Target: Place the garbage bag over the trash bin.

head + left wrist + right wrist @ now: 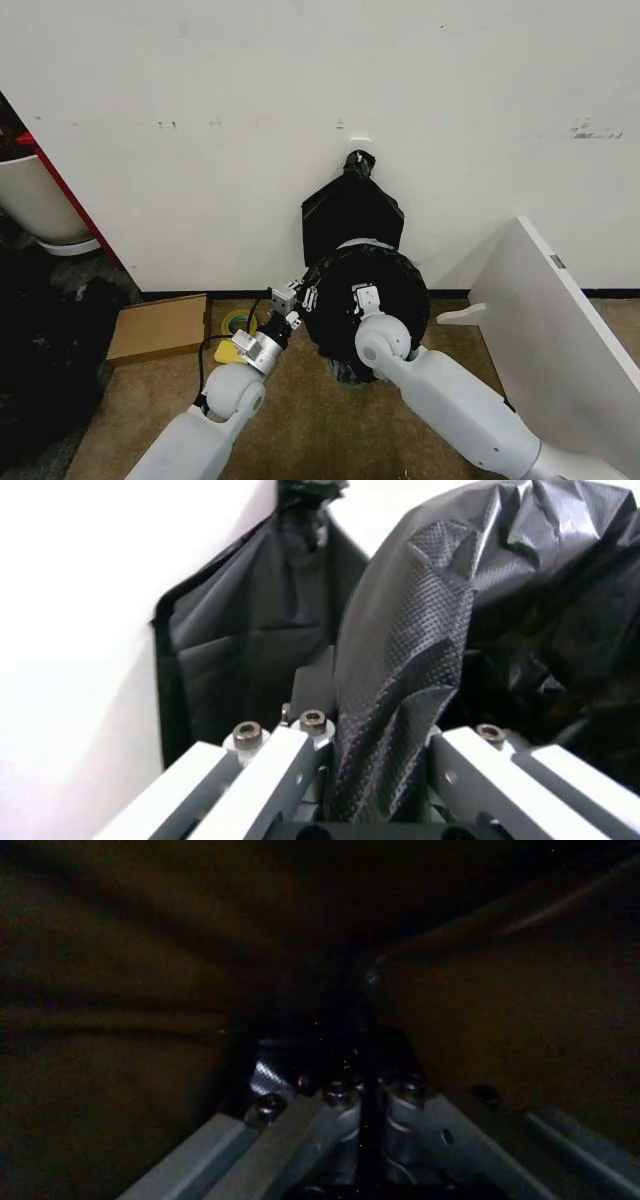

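- The garbage bag, thin, glossy, crinkled black plastic, sits draped over the round trash bin, by the wall on the floor.
- Left hand at the bag's left edge, clenched on a dimpled fold.
- Right hand reaches into the bag's dark inside, fingers pressed together on black film.
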### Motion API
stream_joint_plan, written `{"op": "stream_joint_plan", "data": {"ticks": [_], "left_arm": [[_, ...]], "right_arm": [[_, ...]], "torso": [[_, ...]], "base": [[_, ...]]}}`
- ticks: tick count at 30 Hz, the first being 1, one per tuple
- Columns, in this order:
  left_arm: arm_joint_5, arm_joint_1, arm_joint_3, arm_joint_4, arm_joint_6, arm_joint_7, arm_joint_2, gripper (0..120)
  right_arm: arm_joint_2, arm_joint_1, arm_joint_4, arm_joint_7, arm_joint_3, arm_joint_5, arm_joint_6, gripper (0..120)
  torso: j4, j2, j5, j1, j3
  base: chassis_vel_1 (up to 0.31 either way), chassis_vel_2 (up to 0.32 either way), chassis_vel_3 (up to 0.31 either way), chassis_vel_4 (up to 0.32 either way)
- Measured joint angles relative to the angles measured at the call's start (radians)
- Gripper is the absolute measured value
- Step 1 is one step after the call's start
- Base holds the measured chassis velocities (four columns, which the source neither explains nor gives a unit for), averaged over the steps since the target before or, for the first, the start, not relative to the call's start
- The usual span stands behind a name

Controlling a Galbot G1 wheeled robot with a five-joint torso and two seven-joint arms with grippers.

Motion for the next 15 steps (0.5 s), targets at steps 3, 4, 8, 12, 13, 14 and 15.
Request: {"op": "stream_joint_plan", "data": {"ticks": [3, 4, 8, 12, 13, 14, 15], "left_arm": [[-0.012, -0.005, -0.001, 0.006, 0.014, -0.013, -0.002, 3], [-0.025, -0.009, -0.001, 0.010, 0.026, -0.021, -0.003, 3], [-0.061, -0.016, 0.002, 0.018, 0.057, -0.035, -0.006, 3], [-0.069, -0.014, 0.005, 0.017, 0.067, -0.035, -0.008, 3], [-0.069, -0.011, 0.006, 0.013, 0.069, -0.035, -0.008, 3], [-0.070, -0.008, 0.006, 0.011, 0.069, -0.035, -0.008, 3], [-0.070, -0.004, 0.007, 0.005, 0.069, -0.033, -0.007, 3]], "right_arm": [[-0.012, -0.021, 0.017, -0.056, -0.008, -0.055, 0.078, 0], [-0.018, -0.037, 0.022, -0.102, -0.013, -0.106, 0.153, 0], [-0.018, -0.069, -0.003, -0.193, -0.012, -0.219, 0.334, 0], [-0.006, -0.071, -0.051, -0.224, -0.003, -0.283, 0.435, 0], [0.001, -0.068, -0.070, -0.229, 0.000, -0.301, 0.461, 0], [0.005, -0.064, -0.081, -0.229, 0.001, -0.309, 0.472, 0], [0.014, -0.054, -0.105, -0.228, 0.005, -0.321, 0.484, 0]], "torso": [[0.0000, 0.000, 0.0001, 0.000, 0.000], [-0.0001, 0.000, 0.0000, 0.000, 0.000], [-0.0002, 0.000, 0.0001, 0.000, 0.000], [-0.0002, 0.000, 0.0000, 0.000, 0.000], [-0.0002, 0.000, 0.0001, 0.000, 0.000], [-0.0002, 0.000, 0.0001, 0.000, 0.000], [-0.0001, 0.000, 0.0001, 0.000, 0.000]], "base": [[0.000, 0.000, 0.000, 0.000], [0.000, 0.000, 0.000, 0.000], [0.000, 0.000, 0.000, 0.000], [0.000, 0.000, 0.000, 0.000], [0.000, 0.000, 0.000, 0.000], [0.000, 0.000, 0.000, 0.000], [0.000, 0.000, 0.000, 0.000]]}}
